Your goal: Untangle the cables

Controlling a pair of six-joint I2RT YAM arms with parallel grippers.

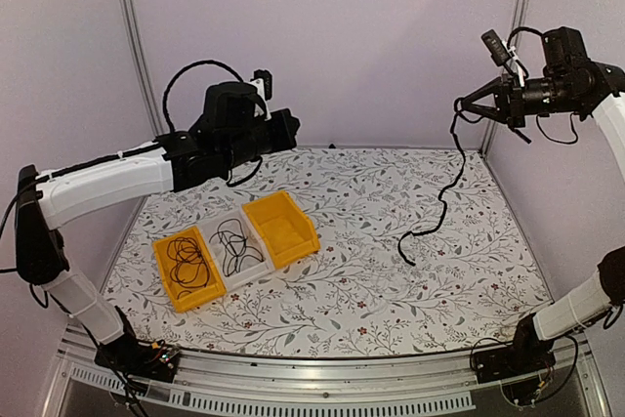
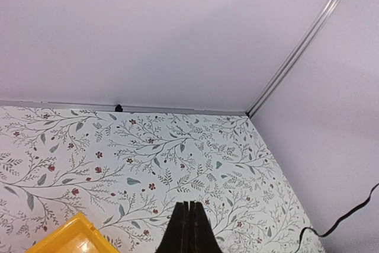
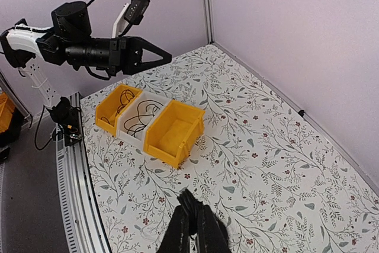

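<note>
A cable dangles high
We fear the black cable (image 1: 460, 148) slipping from the right end effector's (image 1: 463, 104) narrow pinch; left end effector (image 1: 291, 129) closed, empty.

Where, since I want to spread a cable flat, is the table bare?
Bare floral tablecloth lies between the empty yellow plastic bin and the thin black cable hanging at right, and along the near edge. The left is crowded: beside that bin stand a white bin and another yellow bin, both holding coiled cables.
</note>
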